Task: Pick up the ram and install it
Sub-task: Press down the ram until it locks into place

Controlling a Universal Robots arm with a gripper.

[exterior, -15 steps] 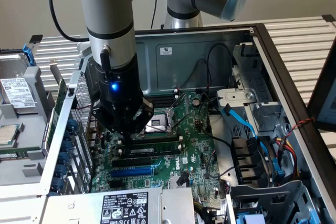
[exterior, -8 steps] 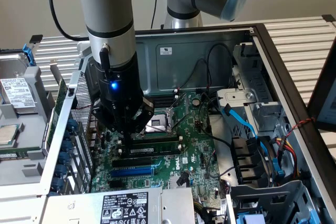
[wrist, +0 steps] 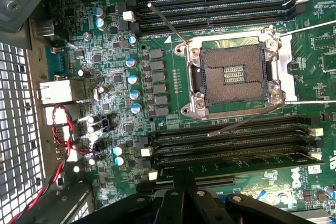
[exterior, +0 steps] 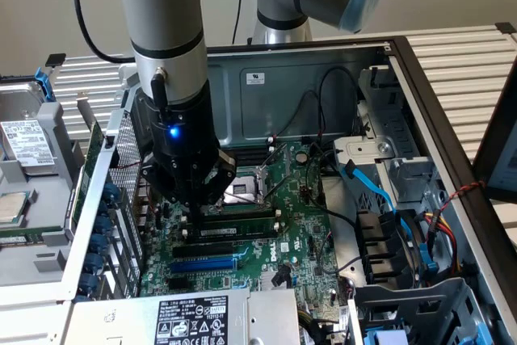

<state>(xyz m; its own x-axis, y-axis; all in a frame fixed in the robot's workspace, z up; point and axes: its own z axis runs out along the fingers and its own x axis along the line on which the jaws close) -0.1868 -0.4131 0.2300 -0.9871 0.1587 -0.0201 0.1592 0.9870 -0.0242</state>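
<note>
One open computer case (exterior: 420, 78) lies on its side with its motherboard exposed. From the exterior view's left: one arm reaches down, its gripper (exterior: 196, 217) (wrist: 181, 190) clenched, tips at the near end of the one ram (exterior: 242, 219) (wrist: 247, 167); whether they pinch it is unclear. The ram stands on edge among the black slots, one black slot away from the blue slot (exterior: 206, 264). One empty processor socket (exterior: 242, 191) (wrist: 231, 72) sits beyond, with four black slots (wrist: 210, 3) past it. To the right, one blue cable (exterior: 371, 187).
</note>
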